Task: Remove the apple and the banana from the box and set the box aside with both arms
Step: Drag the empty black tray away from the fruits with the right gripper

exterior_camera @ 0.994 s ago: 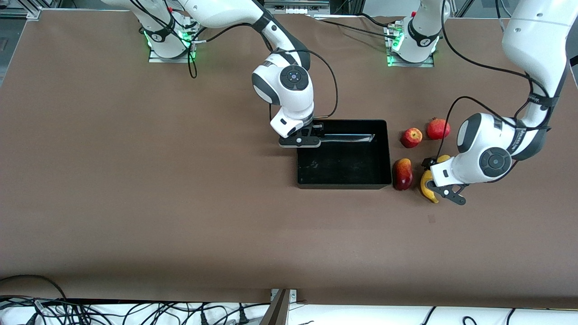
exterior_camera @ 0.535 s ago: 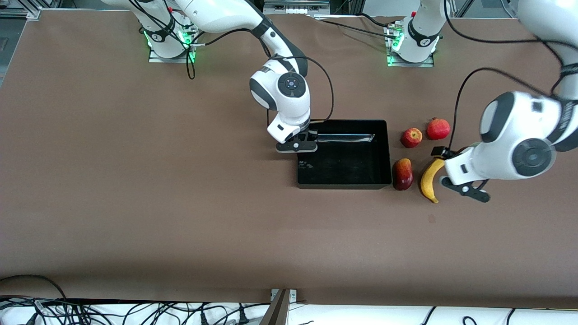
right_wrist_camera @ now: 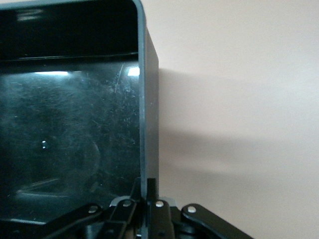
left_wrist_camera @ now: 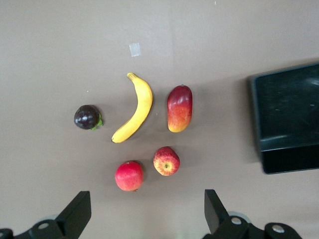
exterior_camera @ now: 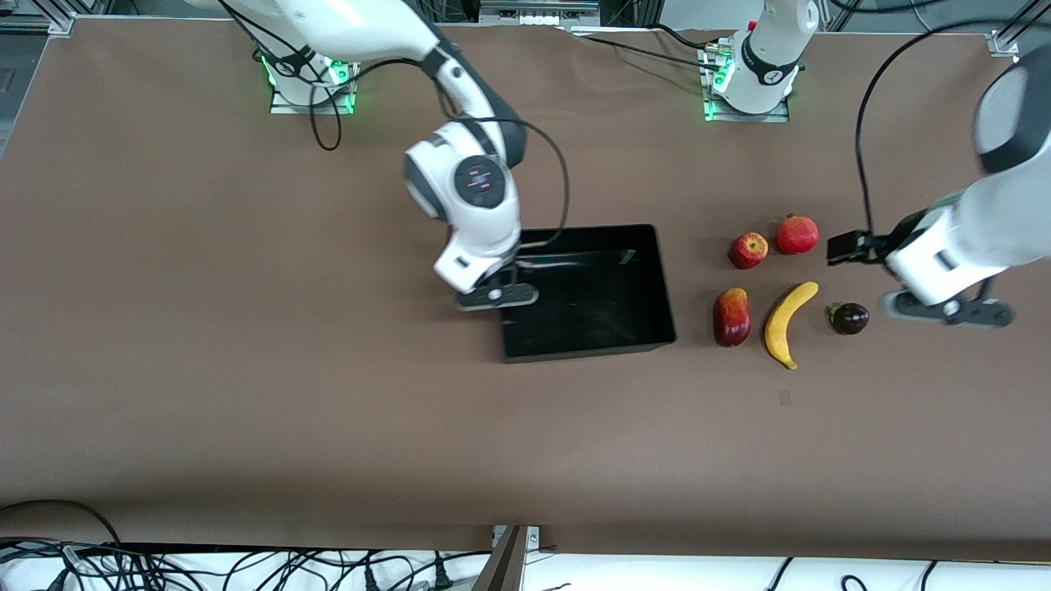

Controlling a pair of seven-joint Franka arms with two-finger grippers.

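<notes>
The right gripper [exterior_camera: 497, 296] is clamped on the wall of the black box [exterior_camera: 649, 279]. The left gripper [exterior_camera: 944, 309] hangs wide open, holding nothing, high above the table.

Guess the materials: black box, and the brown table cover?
Box: looks like hard glossy plastic; thin wall, light streaks and fine scratches on its floor in the right wrist view. The right gripper is shut on its wall. Table cover: matte brown, no glare, so probably paper or fabric; cannot tell which.
</notes>
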